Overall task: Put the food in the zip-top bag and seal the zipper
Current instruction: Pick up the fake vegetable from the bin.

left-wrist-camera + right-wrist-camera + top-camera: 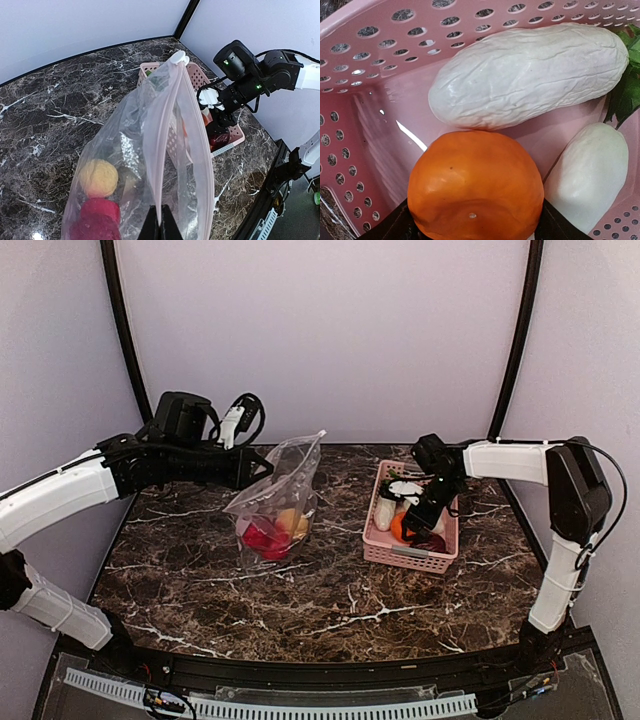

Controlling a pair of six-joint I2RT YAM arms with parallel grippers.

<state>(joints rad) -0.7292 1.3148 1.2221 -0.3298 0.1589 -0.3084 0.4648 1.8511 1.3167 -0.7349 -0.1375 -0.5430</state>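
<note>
Partly filled. Bag, centre frame: red piece and yellow piece inside, mouth unsealed, rim pinched tight by left gripper. Basket, right of centre: orange, white pieces, leaf remaining. Right gripper straddles orange; whether it grips yet, unclear.

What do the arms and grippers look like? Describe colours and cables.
Both arms have white shells and black joints. The left arm carries looped black cable near its wrist; the right arm has a thin black cable at its elbow and small green lights. The left gripper and right gripper are black.
</note>
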